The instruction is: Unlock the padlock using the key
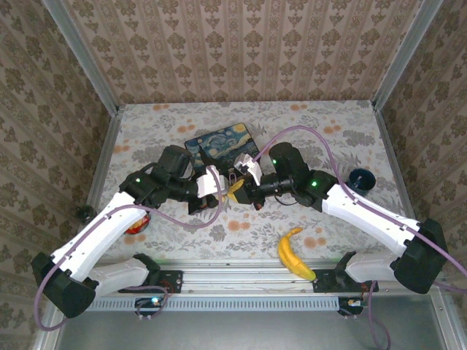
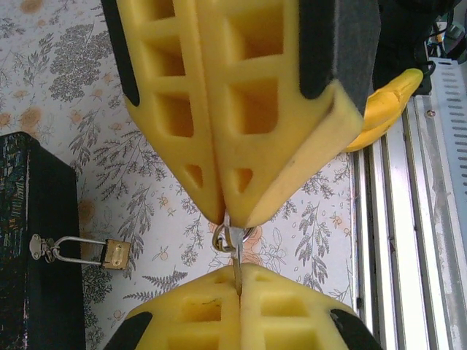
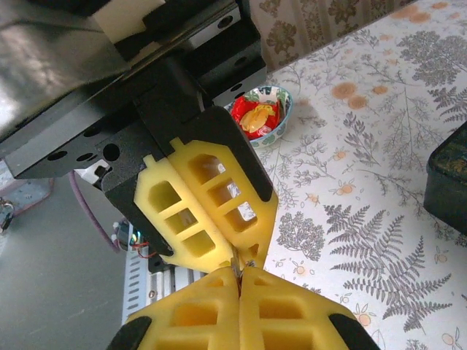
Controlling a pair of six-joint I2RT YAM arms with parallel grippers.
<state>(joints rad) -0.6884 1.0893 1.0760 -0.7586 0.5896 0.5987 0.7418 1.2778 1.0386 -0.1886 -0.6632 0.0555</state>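
Observation:
The small silvery key (image 2: 236, 244) with its ring is pinched between both grippers, which meet tip to tip above the table. My left gripper (image 2: 239, 271) is shut on the blade. My right gripper (image 2: 232, 215) is shut on the key's head at the ring. From the right wrist, the right gripper (image 3: 238, 271) and left gripper (image 3: 252, 251) press together on the key (image 3: 235, 262). The tiny brass padlock (image 2: 115, 254) hangs by its shackle from the clasp of the starry-night box (image 2: 36, 240), behind the key. From above, both grippers (image 1: 219, 182) (image 1: 244, 188) meet just in front of the box (image 1: 222, 142).
A banana (image 1: 294, 254) lies near the front rail, right of centre. A bowl of sweets (image 3: 261, 115) sits at the left front (image 1: 137, 226). A dark blue round object (image 1: 360, 179) rests at the right. Walls enclose the table on three sides.

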